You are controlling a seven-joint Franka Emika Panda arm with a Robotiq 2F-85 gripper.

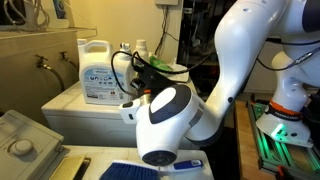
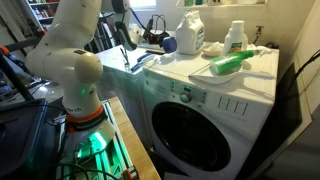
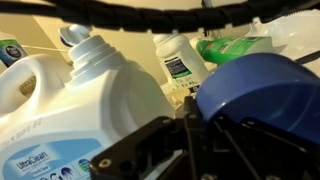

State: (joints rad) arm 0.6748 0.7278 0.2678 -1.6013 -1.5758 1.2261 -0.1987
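In the wrist view my gripper (image 3: 190, 125) is shut on a large blue cap (image 3: 255, 95), whose dome fills the right side. Just to its left stands a big white detergent jug (image 3: 60, 110) with its spout uncapped. In an exterior view the gripper (image 2: 158, 41) holds the blue cap (image 2: 169, 43) above the washing machine top, beside the jug (image 2: 192, 35). The jug also shows in an exterior view (image 1: 100, 72), where the black gripper shows beyond the arm's white body.
A small white bottle (image 3: 180, 60) and a green bottle lying on its side (image 2: 232, 63) are on the white washing machine (image 2: 205, 125). A white bottle with a white cap (image 2: 236, 35) stands behind it. A wall runs behind the washer. Black cables (image 1: 150, 65) hang near the wrist.
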